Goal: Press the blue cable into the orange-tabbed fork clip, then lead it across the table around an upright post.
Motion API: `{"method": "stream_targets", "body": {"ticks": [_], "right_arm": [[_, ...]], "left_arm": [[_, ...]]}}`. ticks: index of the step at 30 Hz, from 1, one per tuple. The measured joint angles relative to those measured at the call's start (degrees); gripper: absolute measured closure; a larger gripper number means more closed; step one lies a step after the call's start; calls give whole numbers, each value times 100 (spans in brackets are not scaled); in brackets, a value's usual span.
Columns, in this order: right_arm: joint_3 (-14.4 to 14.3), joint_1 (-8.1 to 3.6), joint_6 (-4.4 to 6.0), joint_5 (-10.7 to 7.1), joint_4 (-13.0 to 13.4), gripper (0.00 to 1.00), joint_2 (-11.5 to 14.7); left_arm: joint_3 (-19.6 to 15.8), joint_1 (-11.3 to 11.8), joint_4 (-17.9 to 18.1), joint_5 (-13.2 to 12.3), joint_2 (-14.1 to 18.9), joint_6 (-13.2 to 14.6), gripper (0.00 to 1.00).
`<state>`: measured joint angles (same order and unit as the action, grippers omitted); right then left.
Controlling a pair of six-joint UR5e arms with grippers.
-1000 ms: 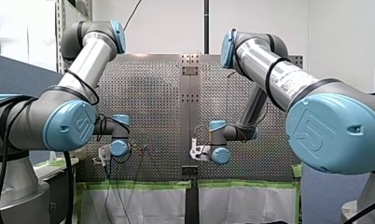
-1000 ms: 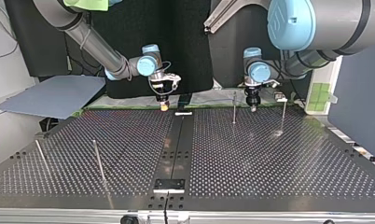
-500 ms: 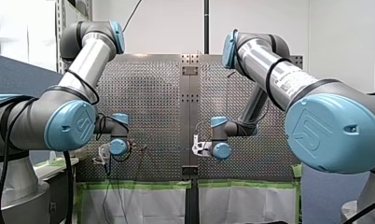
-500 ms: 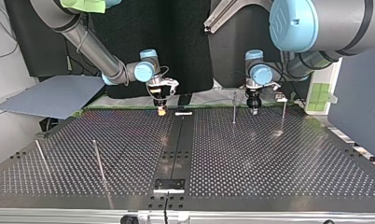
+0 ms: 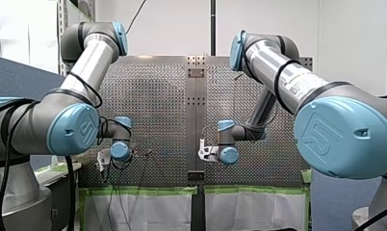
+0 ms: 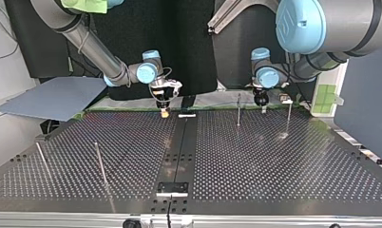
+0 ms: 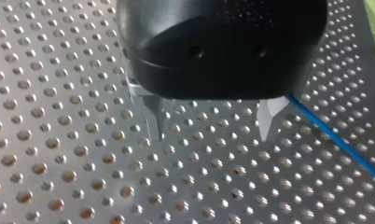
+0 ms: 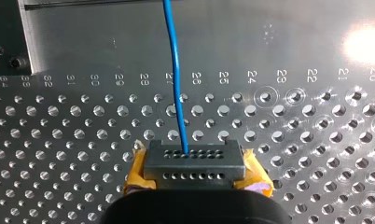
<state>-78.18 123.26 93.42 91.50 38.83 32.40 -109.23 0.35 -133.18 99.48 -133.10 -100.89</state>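
Early days, I'd say: my right gripper, yellow pads pinching the thin blue cable, sits at the far edge of the perforated metal table in the top view, my left gripper is spread and empty with the cable just beside it, no orange-tabbed fork clip in sight, so clipping and routing round a thin upright metal post both look undone.

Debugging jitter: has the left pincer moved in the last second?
Yes. In the top view, my left pincer slid right, away from the upright post beside it.
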Motion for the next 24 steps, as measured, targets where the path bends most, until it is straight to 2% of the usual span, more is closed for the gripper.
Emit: {"method": "stream_targets", "body": {"ticks": [5,13,24], "right_arm": [[0,0,2,0,0,100,0],[4,1,1,0,1,100,0],[6,1,0,-2,-21,100,0]], "left_arm": [[-20,-7,-268,-93,1,-55,0],[-280,-5,-732,-550,1,-57,0],[-582,17,-700,-1166,102,-31,0]]}}
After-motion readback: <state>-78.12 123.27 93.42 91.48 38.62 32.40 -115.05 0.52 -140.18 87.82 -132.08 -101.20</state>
